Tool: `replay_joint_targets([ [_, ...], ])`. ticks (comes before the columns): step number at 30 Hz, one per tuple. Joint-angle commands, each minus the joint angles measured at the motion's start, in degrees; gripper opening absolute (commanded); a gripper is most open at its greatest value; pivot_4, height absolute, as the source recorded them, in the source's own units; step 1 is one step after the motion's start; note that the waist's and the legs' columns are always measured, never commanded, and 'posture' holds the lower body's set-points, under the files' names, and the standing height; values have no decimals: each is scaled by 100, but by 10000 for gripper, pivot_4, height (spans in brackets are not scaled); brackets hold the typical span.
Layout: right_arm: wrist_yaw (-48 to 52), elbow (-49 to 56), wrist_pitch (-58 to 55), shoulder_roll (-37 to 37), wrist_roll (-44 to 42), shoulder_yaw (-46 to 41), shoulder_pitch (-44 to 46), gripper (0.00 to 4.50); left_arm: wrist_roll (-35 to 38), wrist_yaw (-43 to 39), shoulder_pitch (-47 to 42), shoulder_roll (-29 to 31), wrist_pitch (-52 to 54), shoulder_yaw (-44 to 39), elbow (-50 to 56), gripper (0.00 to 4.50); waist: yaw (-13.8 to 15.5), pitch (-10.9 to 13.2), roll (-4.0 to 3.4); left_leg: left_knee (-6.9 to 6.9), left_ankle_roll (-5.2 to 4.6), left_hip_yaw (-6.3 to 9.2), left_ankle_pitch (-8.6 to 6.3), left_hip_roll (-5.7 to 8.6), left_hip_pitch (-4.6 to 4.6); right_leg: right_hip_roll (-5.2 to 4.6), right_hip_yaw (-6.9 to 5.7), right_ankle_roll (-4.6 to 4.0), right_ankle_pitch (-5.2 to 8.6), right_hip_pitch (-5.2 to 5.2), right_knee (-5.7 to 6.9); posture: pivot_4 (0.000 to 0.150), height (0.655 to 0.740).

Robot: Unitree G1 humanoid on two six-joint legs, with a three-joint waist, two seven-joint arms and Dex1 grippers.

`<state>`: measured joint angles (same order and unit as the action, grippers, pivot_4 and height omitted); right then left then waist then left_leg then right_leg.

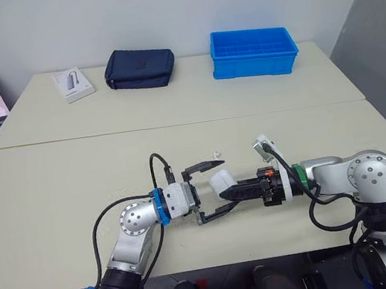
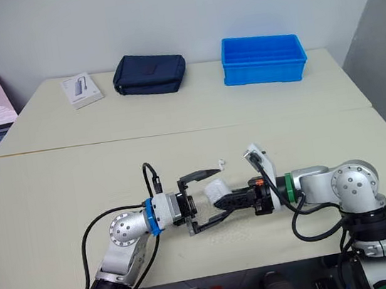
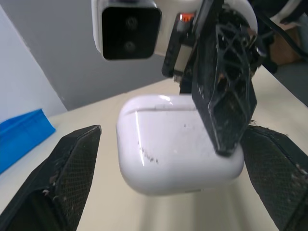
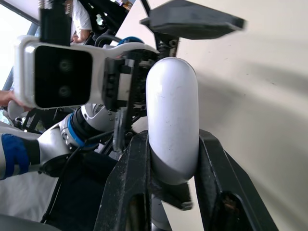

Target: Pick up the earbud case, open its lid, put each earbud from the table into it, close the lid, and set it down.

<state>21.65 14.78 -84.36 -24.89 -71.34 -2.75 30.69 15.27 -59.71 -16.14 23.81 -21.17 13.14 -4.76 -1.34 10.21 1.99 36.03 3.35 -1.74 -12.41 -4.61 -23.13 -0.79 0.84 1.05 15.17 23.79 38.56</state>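
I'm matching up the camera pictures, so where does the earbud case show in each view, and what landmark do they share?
Left eye view: earbud case low centre, where the two arms meet.
Right eye view: low centre too.
Left wrist view: between the open fingers of the left pincer.
Right wrist view: clamped in the right pincer.
Shared landmark: the right pincer's black finger across the case.

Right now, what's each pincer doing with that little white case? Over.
Right pincer shut on earbud case, closed. Left pincer open, straddling it, not touching. One earbud on table; nothing blocking.
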Motion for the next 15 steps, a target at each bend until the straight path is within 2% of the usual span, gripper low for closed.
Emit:
replay_joint_targets([
  [1, 279, 243, 126, -303, 221, 143, 327, 7699, 377, -32, -51, 411, 1777, -32, 436, 45000, -24, 0, 0, 0, 0, 1, 0, 0, 1, 0, 0, 0, 0, 0, 0, 1500, 7391],
  [4, 673, 462, 540, -839, 892, 613, 639, 7699, 931, -240, -3, 1030, 3645, -41, 1006, 45000, -58, 1, -1, 1, 0, 2, 0, 0, -17, 2, 4, 0, 0, 25, 9, 1500, 7391],
  [6, 1157, 767, 1003, -1380, 1531, 1204, 815, 7699, 1200, -345, -25, 1361, 4431, -66, 1378, 45000, -58, 2, -3, 1, 0, 7, 0, 0, -35, 5, 2, 0, 0, 45, 12, 1500, 7391],
  [8, 1606, 1065, 1483, -1874, 2146, 1773, 893, 7699, 1319, -391, -67, 1553, 4817, -101, 1662, 45000, -50, 3, -4, -2, -1, 12, 0, -1, -42, 6, -3, -2, 5, 50, 7, 1500, 7391],
  [11, 2222, 1464, 2285, -2533, 3152, 2624, 979, 7699, 1448, -137, -303, 1543, 5358, -190, 1989, 45000, -29, 3, -4, -2, -3, 18, -2, 0, -54, 6, -11, -3, 15, 54, 0, 1500, 7391],
  [15, 2620, 1502, 2824, -2685, 3820, 3027, 947, 7699, 1249, 118, -636, 1413, 5612, 1, 2224, 45000, -30, 5, 0, 4, -4, 20, -2, 1, -67, 6, -11, -2, 15, 62, -3, 1500, 7391],
])
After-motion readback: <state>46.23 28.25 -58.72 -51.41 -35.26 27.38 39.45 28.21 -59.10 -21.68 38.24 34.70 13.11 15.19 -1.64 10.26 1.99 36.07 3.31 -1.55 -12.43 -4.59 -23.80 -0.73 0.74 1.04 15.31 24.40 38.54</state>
